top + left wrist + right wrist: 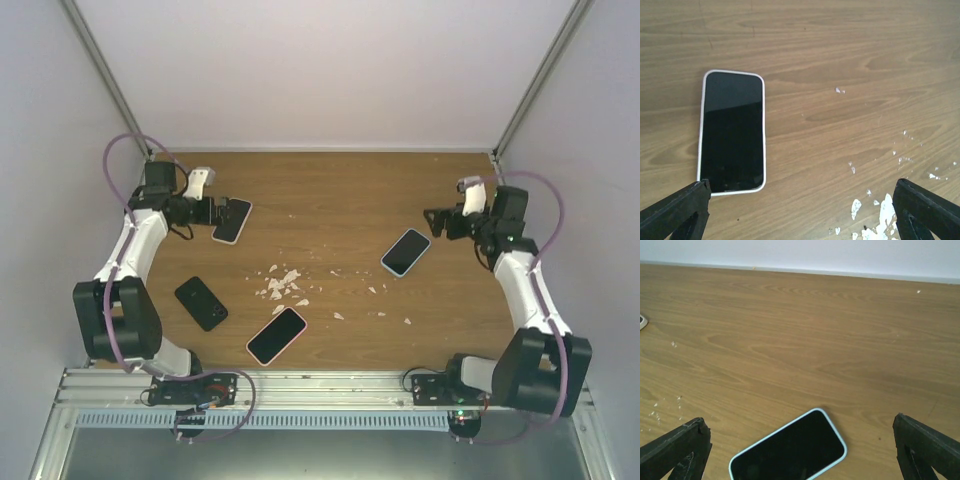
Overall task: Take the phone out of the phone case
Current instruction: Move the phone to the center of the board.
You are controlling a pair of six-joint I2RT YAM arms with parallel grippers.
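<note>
Right hand [436, 222] wide near blue-rimmed phone [790, 450], lower end off-frame.

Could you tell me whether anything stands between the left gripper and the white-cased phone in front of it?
Nothing visible does. The left gripper is open, and the white-cased phone lies flat on the table just ahead of it; the white flecks are off to the side.
</note>
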